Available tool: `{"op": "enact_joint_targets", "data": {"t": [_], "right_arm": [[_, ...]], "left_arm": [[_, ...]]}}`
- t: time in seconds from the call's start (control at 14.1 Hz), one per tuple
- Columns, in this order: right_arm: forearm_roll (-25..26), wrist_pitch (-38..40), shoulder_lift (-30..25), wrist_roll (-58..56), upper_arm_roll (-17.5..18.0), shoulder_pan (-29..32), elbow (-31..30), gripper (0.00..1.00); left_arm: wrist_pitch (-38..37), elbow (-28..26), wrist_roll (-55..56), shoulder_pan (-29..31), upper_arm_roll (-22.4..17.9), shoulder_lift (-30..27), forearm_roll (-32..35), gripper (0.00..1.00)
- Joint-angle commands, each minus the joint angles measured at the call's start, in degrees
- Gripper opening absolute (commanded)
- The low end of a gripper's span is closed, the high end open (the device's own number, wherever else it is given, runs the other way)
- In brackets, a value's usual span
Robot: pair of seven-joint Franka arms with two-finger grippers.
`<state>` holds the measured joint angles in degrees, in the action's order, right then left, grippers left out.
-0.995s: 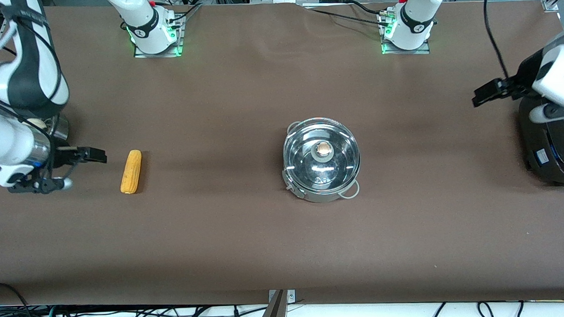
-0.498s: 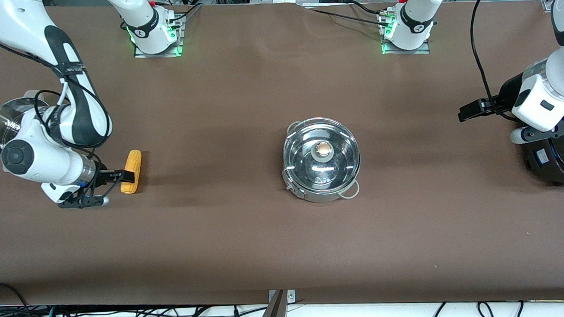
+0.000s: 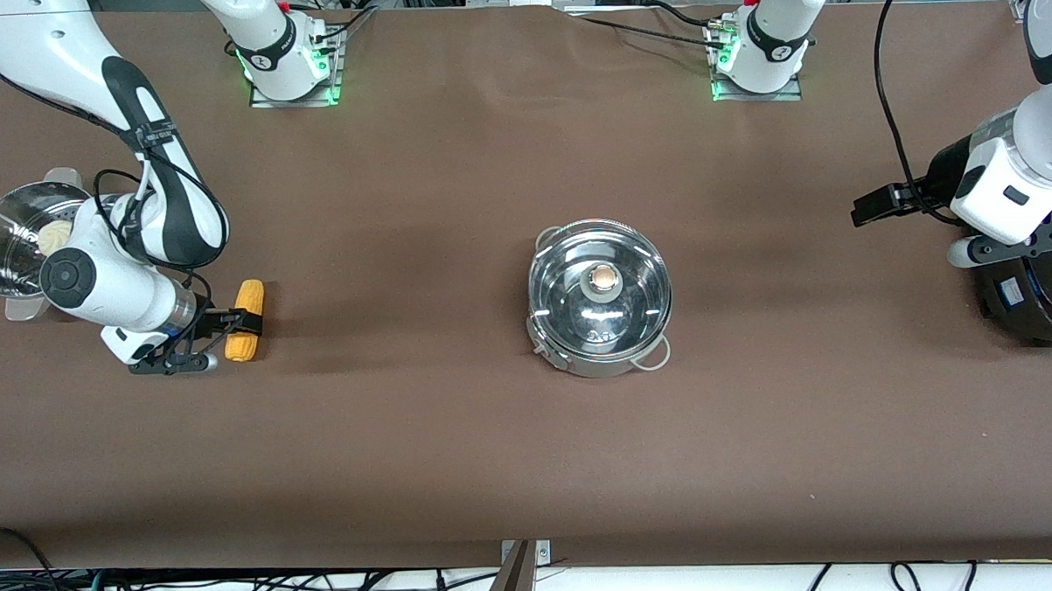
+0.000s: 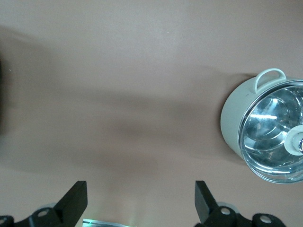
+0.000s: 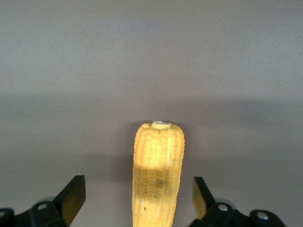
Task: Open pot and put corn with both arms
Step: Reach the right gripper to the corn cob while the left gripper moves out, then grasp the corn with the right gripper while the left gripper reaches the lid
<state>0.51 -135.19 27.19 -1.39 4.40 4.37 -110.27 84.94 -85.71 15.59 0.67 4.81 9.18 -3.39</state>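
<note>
- Front view: brown table (image 3: 462, 455) has wide bare cloth around the pot (image 3: 600, 297), which sits mid-table, well apart from everything else.
- Corn (image 3: 246, 320) lies toward the right arm's end, with a steamer pot (image 3: 12, 239) holding a white bun (image 3: 54, 235) close by at the table edge.
- Black cooker (image 3: 1033, 295) sits at the left arm's end, against the edge.
- Right gripper (image 3: 229, 322) is low over the corn, jaws spread wide, one finger (image 5: 71, 198) on each side of the cob, not touching.
- Left gripper (image 3: 877, 204) hangs over bare cloth beside the cooker, fingers (image 4: 75, 203) wide apart, holding nothing.
- Pot: shiny steel, shallow, round, two loop handles; clear glass lid (image 3: 600, 288) on, brass knob (image 3: 604, 278) at centre.
- Corn: yellow-orange, rows of kernels, pale stub at one end; flat on the cloth.
</note>
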Motion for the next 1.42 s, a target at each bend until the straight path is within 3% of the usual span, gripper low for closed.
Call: {"op": "enact_joint_targets", "data": {"t": [0.0,0.36,0.85,0.92,1.07,1.14,1.28,1.35], "right_arm": [[-0.68,-5.33,-2.4,-0.81,-0.44,0.38,-5.82,1.0],[-0.77,-9.83,-2.32,-0.81,-0.44,0.38,-9.26,1.0],[-0.77,-14.67,-1.35,-0.9,-0.44,0.47,-11.9,1.0],[-0.68,-14.93,-0.91,-1.07,-0.44,0.82,-11.99,0.9],[-0.77,-15.2,-0.91,-4.04,-0.44,1.26,-12.25,0.26],[-0.77,-15.19,-0.82,-5.02,-0.44,1.52,-12.25,0.11],[-0.77,-15.28,0.23,-5.29,-0.36,2.57,-12.34,0.0],[-0.77,-15.2,0.32,-5.55,-0.36,2.58,-12.34,0.0]], "left_arm": [[-0.31,0.8,0.76,-0.85,0.02,1.1,-2.48,1.0],[7.07,-3.59,0.67,-4.45,0.02,2.07,-3.46,1.0],[15.5,-5.17,5.66,-16.83,0.02,8.66,-3.46,1.0],[17.34,-5.0,7.25,-18.32,0.02,9.8,-3.55,1.0],[21.12,-4.56,11.11,-20.97,0.02,12.17,-4.95,1.0],[22.71,-4.38,13.22,-21.93,0.02,13.4,-5.13,1.0],[24.47,-3.16,16.47,-23.87,0.02,15.77,-5.13,1.0],[25.09,-1.76,17.71,-25.18,0.02,17.18,-5.13,1.0]]}}
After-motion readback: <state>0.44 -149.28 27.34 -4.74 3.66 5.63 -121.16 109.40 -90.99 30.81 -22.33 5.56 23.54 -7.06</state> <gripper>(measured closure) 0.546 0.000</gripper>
